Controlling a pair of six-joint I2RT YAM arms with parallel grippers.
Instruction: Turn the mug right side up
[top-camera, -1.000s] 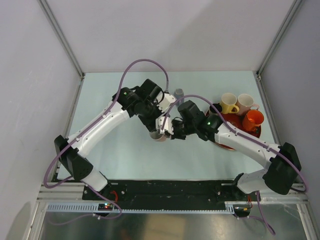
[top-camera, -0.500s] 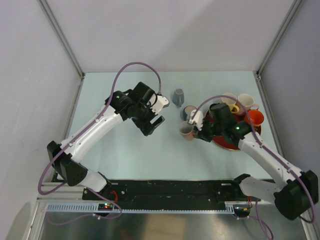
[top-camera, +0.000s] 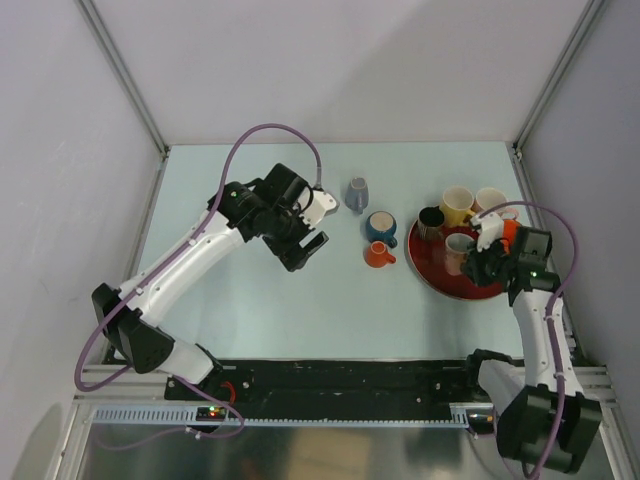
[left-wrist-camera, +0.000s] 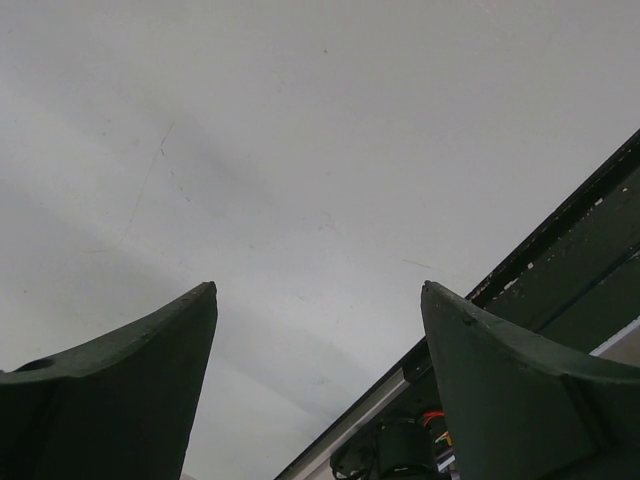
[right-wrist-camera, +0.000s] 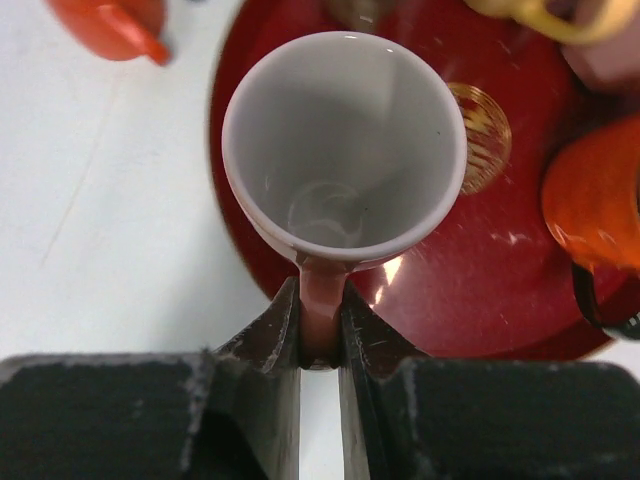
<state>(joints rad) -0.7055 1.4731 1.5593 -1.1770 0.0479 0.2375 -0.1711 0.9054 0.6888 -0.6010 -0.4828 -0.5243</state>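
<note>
The right jaws are clamped on the handle of the pink mug (right-wrist-camera: 345, 150). The mug is mouth up over the middle of the red tray (right-wrist-camera: 480, 290). Past it, at 10 o'clock, a small orange cup (right-wrist-camera: 110, 25) stands on the counter (right-wrist-camera: 100, 200). The left jaws are wide apart.

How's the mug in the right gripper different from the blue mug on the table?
The pink mug is clamped by its handle in the right gripper above the red tray; the blue mug stands free on the table. The pink mug is white inside, the blue mug light too. Both are mouth up.
</note>
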